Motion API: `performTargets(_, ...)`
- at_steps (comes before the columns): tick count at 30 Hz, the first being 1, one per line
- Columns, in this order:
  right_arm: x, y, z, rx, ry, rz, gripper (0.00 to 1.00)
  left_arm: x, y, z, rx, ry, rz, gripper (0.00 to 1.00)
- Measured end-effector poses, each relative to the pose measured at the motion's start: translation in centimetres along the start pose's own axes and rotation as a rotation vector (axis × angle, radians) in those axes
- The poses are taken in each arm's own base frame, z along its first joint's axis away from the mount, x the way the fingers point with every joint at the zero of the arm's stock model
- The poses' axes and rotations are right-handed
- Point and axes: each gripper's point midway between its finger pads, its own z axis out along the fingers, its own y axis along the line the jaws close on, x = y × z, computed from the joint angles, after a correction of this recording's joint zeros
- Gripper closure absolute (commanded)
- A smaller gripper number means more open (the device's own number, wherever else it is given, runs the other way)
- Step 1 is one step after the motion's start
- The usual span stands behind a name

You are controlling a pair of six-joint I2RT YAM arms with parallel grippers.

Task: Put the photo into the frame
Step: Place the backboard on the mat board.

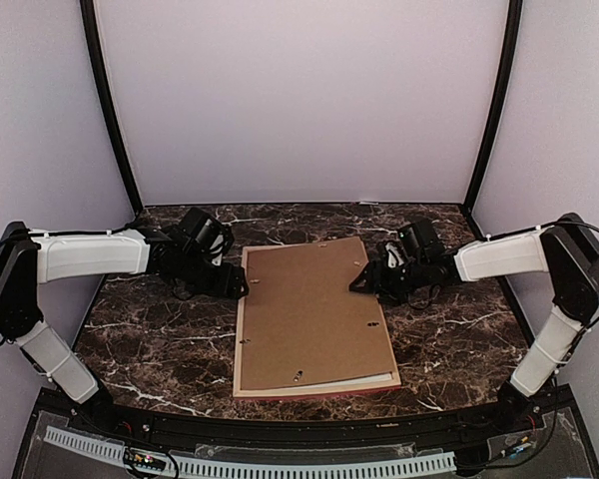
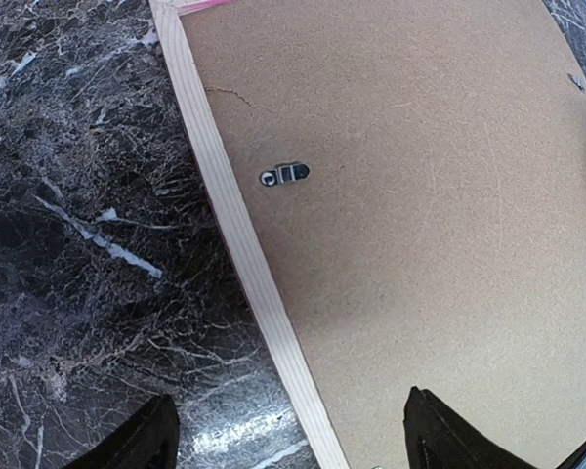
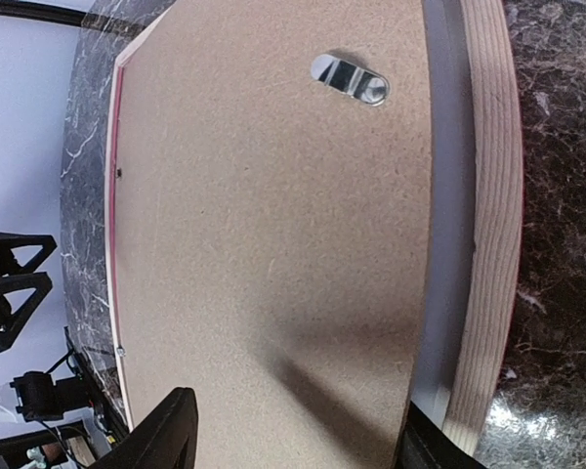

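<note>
In the middle of the dark marble counter (image 1: 160,339), seen from above, the frame (image 1: 241,349) lies face down with a brown backing board (image 1: 309,309) resting on its back. The board sits slightly skewed, and a thin white sheet edge (image 1: 364,380) shows at the near right corner. I cannot tell whether that edge belongs to the photo. The left end effector (image 1: 238,284) is at the frame's far left corner, and the right end effector (image 1: 362,284) is at the frame's right edge.

In the left wrist view, the left end effector (image 2: 291,410) has its fingers spread apart, holding nothing. One finger is over the counter (image 2: 78,244) and the other over the backing board (image 2: 420,195), with the light wood rail of the frame (image 2: 244,234) running between them. A small metal turn clip (image 2: 285,175) sits on the board near the rail.

In the right wrist view, the right end effector (image 3: 293,410) is likewise spread and empty above the backing board (image 3: 273,195). Another metal clip (image 3: 350,80) lies near the frame's wooden rail (image 3: 488,195).
</note>
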Motion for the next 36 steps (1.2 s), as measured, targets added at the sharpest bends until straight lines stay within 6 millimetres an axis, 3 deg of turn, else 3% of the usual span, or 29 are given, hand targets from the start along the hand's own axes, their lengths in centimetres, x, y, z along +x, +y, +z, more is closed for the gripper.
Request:
performTargets(26,0.4,-1.8,-0.1,0.259,0.026,-0.067,0.37,0.8,0.1,0.3,0.007,0.021,0.0,0.18)
performTargets(36,-0.3,-1.3,-0.4,0.291,0.001,-0.097,0.37,0.9,0.1,0.3,0.005,0.024,0.0,0.18)
